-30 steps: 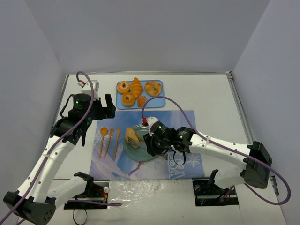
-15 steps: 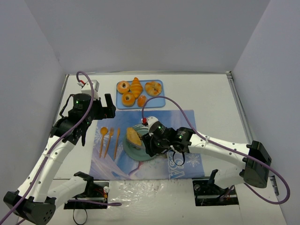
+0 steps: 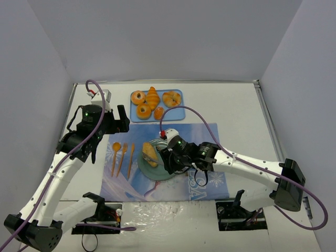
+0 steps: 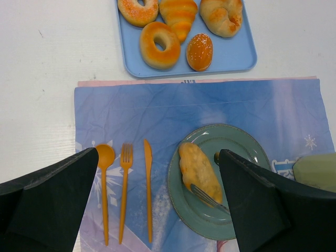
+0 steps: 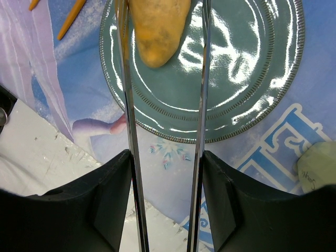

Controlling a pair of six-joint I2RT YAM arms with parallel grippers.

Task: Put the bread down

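While the smooth golden-brown oval bread (image 5: 156,29) is lying on the round green plate (image 5: 247,94), I am seeing the right claw (image 5: 164,63) released, its prongs flanking the bread.

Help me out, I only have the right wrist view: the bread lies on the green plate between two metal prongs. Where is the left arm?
Observer: The left gripper hangs open, holding nothing, near the placemat's far left corner.
Operator: What are the orange sticks at my top edge?
Observer: A spoon, fork and knife, side by side on the placemat left of the plate.
Operator: Other pastries?
Observer: Five pastries, on a blue tray beyond the placemat.
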